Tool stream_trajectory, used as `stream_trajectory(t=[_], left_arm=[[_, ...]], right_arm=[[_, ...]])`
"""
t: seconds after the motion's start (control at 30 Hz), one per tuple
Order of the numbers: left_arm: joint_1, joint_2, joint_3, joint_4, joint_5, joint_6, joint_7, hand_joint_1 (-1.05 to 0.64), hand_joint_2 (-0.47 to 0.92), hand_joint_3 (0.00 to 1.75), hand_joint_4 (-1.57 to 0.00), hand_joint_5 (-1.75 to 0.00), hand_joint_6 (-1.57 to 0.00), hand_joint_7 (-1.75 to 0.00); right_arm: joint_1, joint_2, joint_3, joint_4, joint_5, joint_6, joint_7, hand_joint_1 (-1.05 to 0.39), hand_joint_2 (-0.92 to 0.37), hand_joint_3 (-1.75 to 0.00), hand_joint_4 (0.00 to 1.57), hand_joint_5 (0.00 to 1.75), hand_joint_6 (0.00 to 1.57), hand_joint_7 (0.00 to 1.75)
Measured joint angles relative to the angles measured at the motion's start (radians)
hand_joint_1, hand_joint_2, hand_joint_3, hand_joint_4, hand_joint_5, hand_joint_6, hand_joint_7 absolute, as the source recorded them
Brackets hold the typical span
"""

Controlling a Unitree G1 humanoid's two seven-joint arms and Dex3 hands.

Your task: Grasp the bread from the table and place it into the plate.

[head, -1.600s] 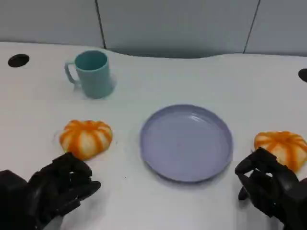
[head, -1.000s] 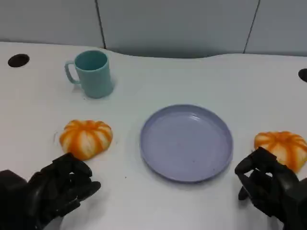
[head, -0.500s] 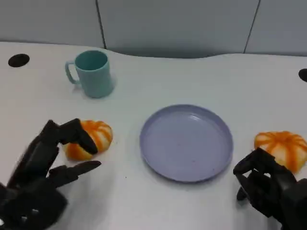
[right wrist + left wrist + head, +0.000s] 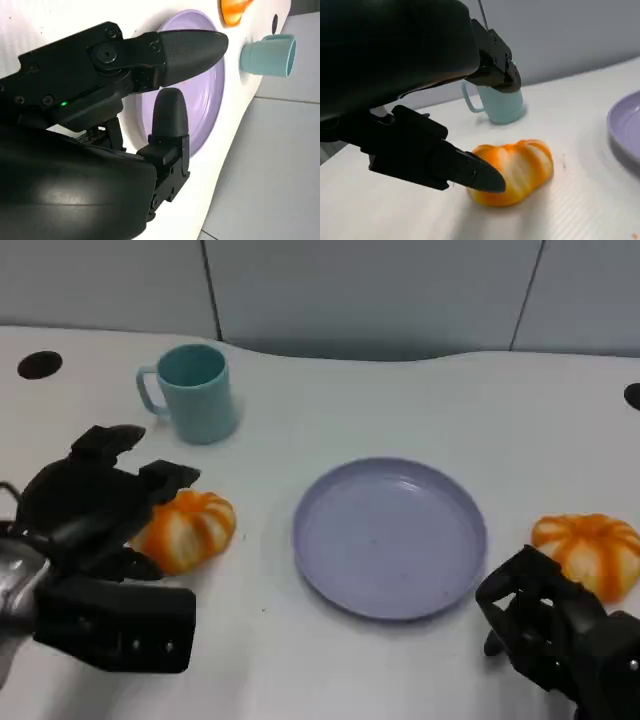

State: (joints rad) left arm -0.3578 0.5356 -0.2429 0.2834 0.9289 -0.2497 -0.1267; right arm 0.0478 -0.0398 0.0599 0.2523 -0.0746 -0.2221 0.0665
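An orange, white-striped bread (image 4: 190,528) lies on the white table left of the empty lavender plate (image 4: 390,537). My left hand (image 4: 90,510) hangs just left of it, fingers spread toward it. In the left wrist view the bread (image 4: 520,167) sits partly behind the lower fingertip (image 4: 480,177); no grip shows. A second similar bread (image 4: 590,548) lies right of the plate. My right hand (image 4: 545,635) rests low beside it, fingers curled, holding nothing. In the right wrist view that hand (image 4: 125,100) is near the plate (image 4: 210,100).
A teal mug (image 4: 195,395) stands behind the left bread, handle to the left; it also appears in the left wrist view (image 4: 502,105). Dark holes (image 4: 38,365) mark the table's far corners. A grey wall runs behind the table.
My left hand has lifted off the front of the table, spread its fingers and moved forward to the left bread. The right hand has barely shifted.
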Motion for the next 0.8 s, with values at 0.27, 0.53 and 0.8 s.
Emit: stream_trajectory(t=[0.27, 0.53, 0.8], left_arm=[[-0.177, -0.037, -0.137, 0.291, 0.032, 0.036, 0.023, -0.63, 0.8, 0.0, -0.03, -0.08, -0.13, 0.0], [-0.325, -0.139, -0.252, 0.592, 0.027, 0.079, 0.06, -0.72, 0.8, 0.0, 0.0, -0.04, -0.08, 0.0], [-0.466, -0.257, -0.318, 0.893, -0.008, 0.078, 0.088, -0.68, 0.74, 0.0, -0.02, -0.02, -0.12, -0.02]], right_arm=[[0.004, -0.001, -0.001, -0.001, 0.005, -0.005, -0.001, -0.26, -0.92, -0.35, 0.59, 1.75, 0.39, 1.75], [0.018, -0.002, -0.001, -0.015, 0.01, 0.007, 0.008, -0.26, -0.92, -0.35, 0.58, 1.75, 0.38, 1.75], [0.028, -0.002, -0.001, -0.034, 0.016, 0.009, 0.017, -0.26, -0.92, -0.36, 0.57, 1.75, 0.37, 1.75]])
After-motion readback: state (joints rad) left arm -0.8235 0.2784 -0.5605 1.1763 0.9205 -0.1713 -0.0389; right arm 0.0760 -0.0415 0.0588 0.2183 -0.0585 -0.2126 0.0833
